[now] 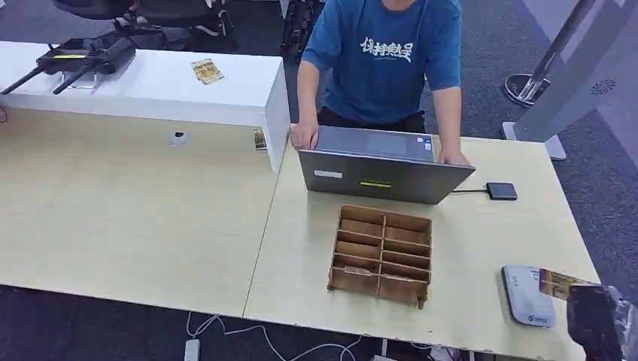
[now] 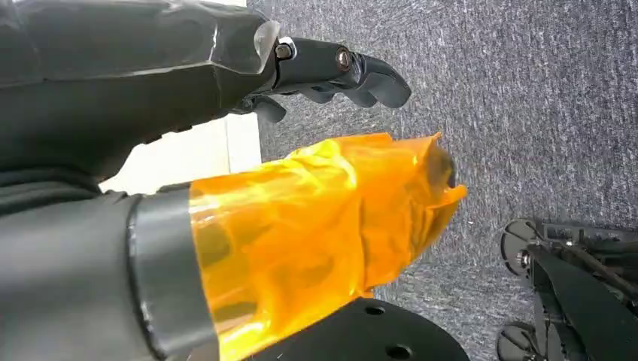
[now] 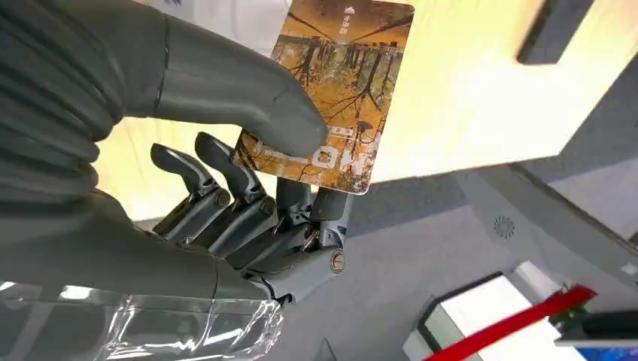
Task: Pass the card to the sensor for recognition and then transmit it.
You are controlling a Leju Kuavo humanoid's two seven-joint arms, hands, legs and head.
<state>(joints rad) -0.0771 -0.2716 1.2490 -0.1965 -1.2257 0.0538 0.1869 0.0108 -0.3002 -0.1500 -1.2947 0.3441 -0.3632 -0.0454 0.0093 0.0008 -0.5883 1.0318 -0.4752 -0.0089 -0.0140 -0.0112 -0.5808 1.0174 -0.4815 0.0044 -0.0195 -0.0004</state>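
The right hand (image 1: 594, 320) sits at the lower right corner of the head view, cut off by the frame edge, so little of it shows there. In the right wrist view the thumb and fingers (image 3: 248, 192) pinch the card (image 3: 331, 90) by one short end, the thumb covering part of its print; the rest sticks out over the bench (image 1: 150, 210). In the head view the card (image 1: 558, 283) is partly hidden behind the hand and hangs just beside the sensor (image 1: 527, 295), a flat grey pad near the bench's front edge; contact cannot be judged.

The left hand (image 2: 338, 71) hangs over grey carpet, its dark fingers curled loosely with nothing in them; orange film on the thumb blocks much of that view.

Further back stands a wooden divider box (image 1: 382, 254). Behind it a person (image 1: 384, 60), head cut off by the frame, leans with both hands on a laptop (image 1: 384, 169).
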